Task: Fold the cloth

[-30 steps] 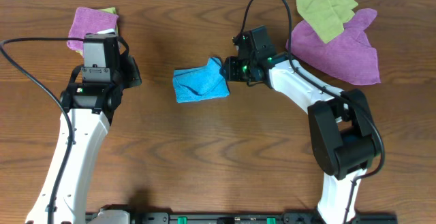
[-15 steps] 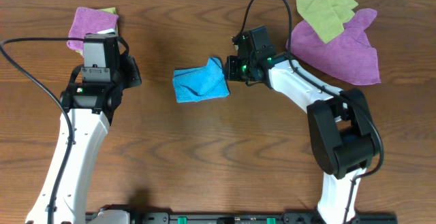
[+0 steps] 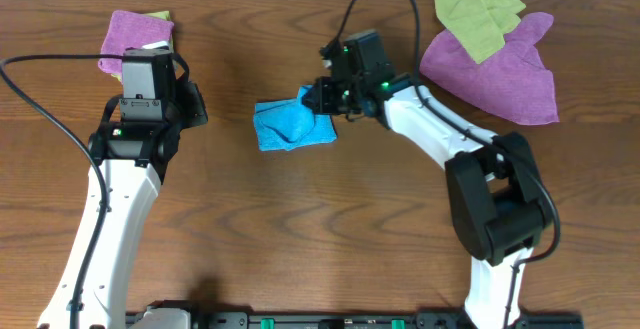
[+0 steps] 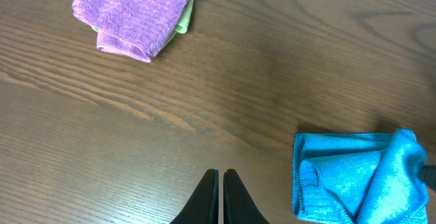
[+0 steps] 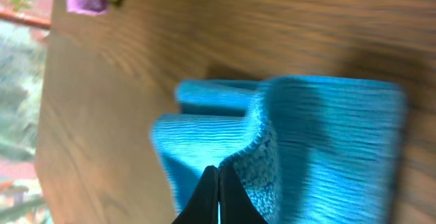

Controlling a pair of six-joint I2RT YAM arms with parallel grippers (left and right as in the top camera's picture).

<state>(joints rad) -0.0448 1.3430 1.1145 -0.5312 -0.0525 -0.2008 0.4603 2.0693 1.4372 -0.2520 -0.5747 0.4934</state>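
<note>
One cloth [image 3: 290,129]: mid-frame, looks half folded, lumpy; needs neatening.
Right gripper [image 5: 218,183]: pinching its right corner.
Left gripper [image 4: 220,190]: closed, empty.

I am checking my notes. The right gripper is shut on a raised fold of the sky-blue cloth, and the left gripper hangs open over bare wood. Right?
Not quite: the left gripper is shut, jaws closed together, as the left wrist view shows. The rest holds: the right gripper is shut on a raised fold of the sky-blue cloth.
</note>
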